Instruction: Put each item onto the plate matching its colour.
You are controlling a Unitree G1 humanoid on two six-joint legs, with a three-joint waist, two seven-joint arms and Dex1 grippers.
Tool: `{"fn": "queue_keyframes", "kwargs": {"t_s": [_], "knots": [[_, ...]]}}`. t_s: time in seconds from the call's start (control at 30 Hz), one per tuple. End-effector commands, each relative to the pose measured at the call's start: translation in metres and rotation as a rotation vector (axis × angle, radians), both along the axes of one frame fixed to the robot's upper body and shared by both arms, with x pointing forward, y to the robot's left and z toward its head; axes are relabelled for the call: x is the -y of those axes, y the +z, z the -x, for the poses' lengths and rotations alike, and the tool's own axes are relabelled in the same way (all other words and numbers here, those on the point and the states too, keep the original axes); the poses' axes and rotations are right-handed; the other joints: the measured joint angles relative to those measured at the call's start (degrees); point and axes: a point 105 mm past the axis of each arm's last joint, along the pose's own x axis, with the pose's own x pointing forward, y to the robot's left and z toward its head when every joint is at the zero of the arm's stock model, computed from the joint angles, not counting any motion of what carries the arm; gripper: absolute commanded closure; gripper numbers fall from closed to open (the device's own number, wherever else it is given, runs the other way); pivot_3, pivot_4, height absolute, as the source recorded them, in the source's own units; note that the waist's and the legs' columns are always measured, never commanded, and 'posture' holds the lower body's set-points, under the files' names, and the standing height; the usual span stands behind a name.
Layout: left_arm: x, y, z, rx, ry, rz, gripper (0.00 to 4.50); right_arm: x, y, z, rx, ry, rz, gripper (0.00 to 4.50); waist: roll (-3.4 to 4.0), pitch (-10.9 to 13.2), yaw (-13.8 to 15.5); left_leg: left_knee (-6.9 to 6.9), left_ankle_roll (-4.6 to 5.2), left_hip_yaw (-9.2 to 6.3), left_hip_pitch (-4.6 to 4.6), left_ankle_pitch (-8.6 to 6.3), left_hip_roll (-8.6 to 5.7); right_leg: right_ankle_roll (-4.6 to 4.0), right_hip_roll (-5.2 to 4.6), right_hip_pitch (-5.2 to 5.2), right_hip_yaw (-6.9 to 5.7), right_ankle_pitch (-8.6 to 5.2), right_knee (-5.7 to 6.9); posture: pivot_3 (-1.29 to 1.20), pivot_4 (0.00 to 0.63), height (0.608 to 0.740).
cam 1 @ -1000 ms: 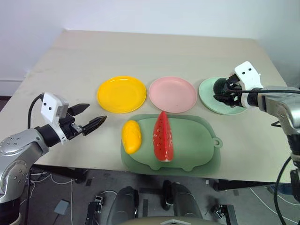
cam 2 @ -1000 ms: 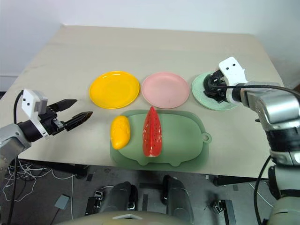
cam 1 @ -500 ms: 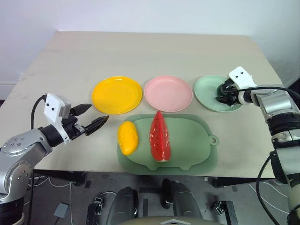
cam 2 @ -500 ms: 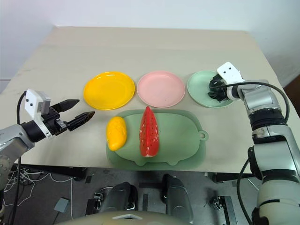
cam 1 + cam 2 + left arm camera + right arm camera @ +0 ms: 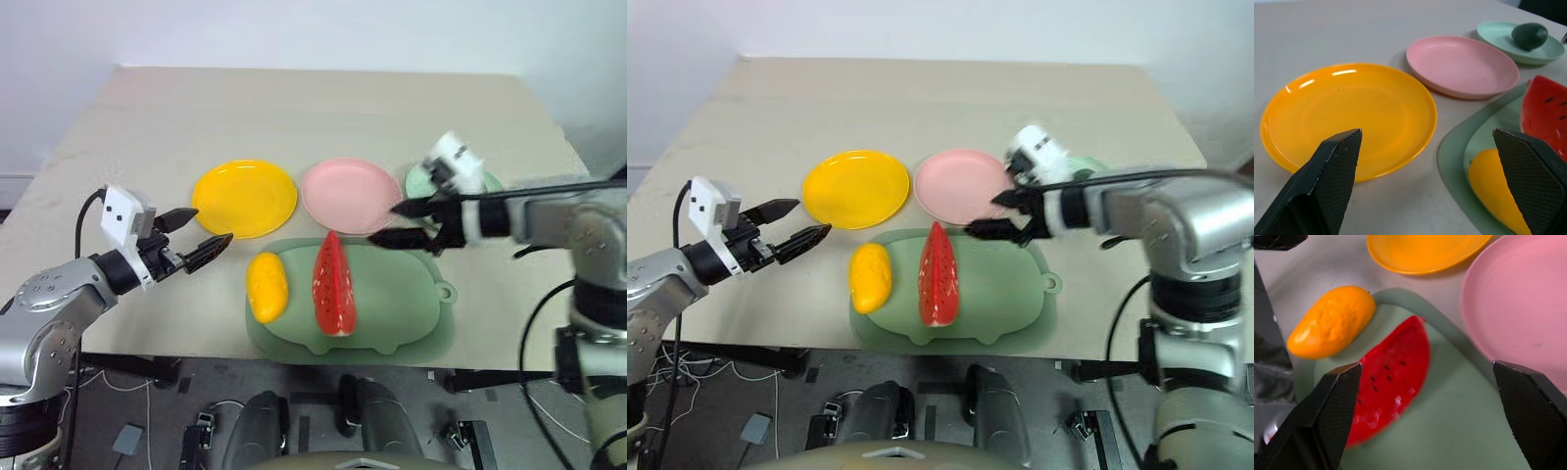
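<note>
The watermelon wedge (image 5: pixel 336 286) lies on its side at the centre of the pig-shaped board (image 5: pixel 411 313), lower middle of the head frames. The yellow mango (image 5: pixel 267 286) sits just beside it to the left, on the board's left edge. The avocado (image 5: pixel 1529 35) rests on the mint green plate (image 5: pixel 1498 36), so that item appears placed. The pink plate (image 5: pixel 348 191) and yellow plate (image 5: pixel 245 196) are bare.

Right gripper (image 5: pixel 397 223): jaws apart, empty, hovering over the board's upper edge, near the wedge's tip and in front of the pink plate. Left gripper (image 5: pixel 201 237): jaws wide, empty, at left of frame, near the yellow plate and mango.

Risks, as judged:
- The wedge is tapered and smooth; a pinch near its thin tip could squeeze it out of the jaws.
- Wedge and mango lie close together; a wide approach may knock the mango off the board.
- Both arms converge on the same board; fingers may clash.

The left wrist view shows the avocado on its plate, which the right arm screens in the head views. The right wrist view shows the wedge's seeded face and its gap to the mango from above.
</note>
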Motion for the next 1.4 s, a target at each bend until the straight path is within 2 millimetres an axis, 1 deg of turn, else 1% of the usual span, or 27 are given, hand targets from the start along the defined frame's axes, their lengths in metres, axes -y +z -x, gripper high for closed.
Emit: {"fn": "queue_keyframes", "kwargs": {"t_s": [0.03, 0.13, 0.27, 0.43, 0.53, 0.63, 0.77, 0.9, 0.97, 1.03, 1.23, 1.4], "knots": [[0.004, 0.009, -0.002, 0.05, -0.019, -0.008, 0.0, -0.008, -0.005, 0.0, 0.031, -0.039, 0.012, 0.04, -0.01, 0.0, 0.0, 0.0, -0.01, 0.01, -0.01, 0.0, -0.01, 0.0, 0.0, 0.0, 0.0, 0.0, -0.01, 0.0, 0.15, 0.74], [0.005, 0.01, -0.002, 0.053, -0.021, -0.009, 0.0, -0.017, -0.02, 0.001, -0.005, -0.06, 0.027, 0.04, -0.06, 0.0, -0.2, -0.02, -0.04, 0.0, 0.01, 0.02, -0.01, 0.0, 0.02, 0.0, -0.01, 0.0, -0.01, 0.0, 0.15, 0.74], [0.003, 0.01, 0.001, 0.054, -0.015, -0.01, 0.0, -0.025, -0.023, 0.006, -0.045, -0.039, 0.006, 0.04, -0.05, 0.0, -0.4, -0.03, 0.0, 0.01, 0.04, 0.0, 0.0, 0.0, 0.04, 0.0, -0.01, 0.0, 0.02, 0.0, 0.15, 0.74], [0.004, 0.007, 0.004, 0.048, -0.009, -0.005, 0.0, -0.029, -0.03, 0.011, -0.08, -0.035, 0.037, 0.04, -0.05, 0.0, -0.4, -0.05, 0.02, -0.01, 0.06, -0.01, 0.04, 0.0, 0.08, 0.01, -0.01, 0.0, 0.03, 0.0, 0.15, 0.74], [0.004, 0.006, 0.005, 0.045, -0.002, -0.006, 0.0, -0.029, -0.025, 0.01, -0.05, -0.042, 0.069, 0.04, -0.05, 0.0, -0.4, -0.05, 0.02, -0.01, 0.05, -0.01, 0.04, 0.0, 0.07, 0.01, 0.0, 0.0, 0.02, 0.0, 0.15, 0.74], [0.002, 0.006, 0.007, 0.043, 0.003, -0.006, 0.0, -0.022, -0.013, 0.004, 0.062, -0.076, 0.162, 0.04, -0.04, 0.0, -0.4, -0.05, 0.03, -0.02, 0.04, -0.01, 0.04, 0.0, 0.07, 0.0, 0.0, 0.0, 0.02, 0.0, 0.15, 0.74], [0.002, 0.006, 0.008, 0.041, 0.008, -0.006, 0.0, -0.014, -0.001, 0.002, 0.133, -0.083, 0.211, 0.04, -0.05, 0.0, -0.3, -0.05, 0.05, -0.05, 0.03, -0.03, 0.05, 0.01, 0.08, 0.0, -0.01, -0.01, -0.01, 0.0, 0.15, 0.74], [0.001, 0.006, 0.008, 0.04, 0.012, -0.007, 0.0, -0.006, 0.02, -0.001, 0.16, -0.076, 0.179, 0.04, -0.05, 0.0, -0.3, -0.05, 0.07, -0.03, 0.01, -0.04, 0.05, 0.02, 0.07, -0.01, 0.0, -0.01, -0.03, 0.0, 0.15, 0.74], [0.001, 0.006, 0.007, 0.038, 0.008, -0.008, 0.0, -0.008, 0.031, 0.0, 0.122, -0.04, 0.102, 0.04, -0.05, 0.0, -0.4, -0.06, 0.07, -0.04, 0.02, -0.04, 0.06, 0.01, 0.09, -0.02, -0.01, -0.01, -0.03, 0.0, 0.15, 0.74], [0.002, 0.005, 0.006, 0.035, 0.0, -0.009, 0.0, -0.012, 0.036, 0.002, 0.069, -0.004, 0.028, 0.04, -0.05, 0.0, -0.4, -0.06, 0.07, -0.03, 0.03, -0.04, 0.07, 0.01, 0.11, -0.02, 0.0, -0.01, -0.02, 0.0, 0.15, 0.74], [0.004, 0.006, 0.003, 0.032, -0.017, -0.011, 0.0, -0.03, 0.026, 0.013, -0.025, 0.077, -0.006, 0.04, -0.06, 0.0, -0.3, -0.06, 0.07, -0.02, 0.01, -0.04, 0.07, 0.01, 0.08, -0.02, -0.01, -0.01, -0.02, 0.0, 0.15, 0.74], [0.004, 0.006, 0.002, 0.033, -0.02, -0.011, 0.0, -0.044, 0.012, 0.009, -0.046, 0.046, 0.017, 0.04, -0.05, 0.0, -0.4, -0.06, 0.07, -0.01, 0.01, -0.04, 0.07, 0.01, 0.08, -0.03, -0.01, -0.01, -0.02, 0.0, 0.15, 0.74]]}}
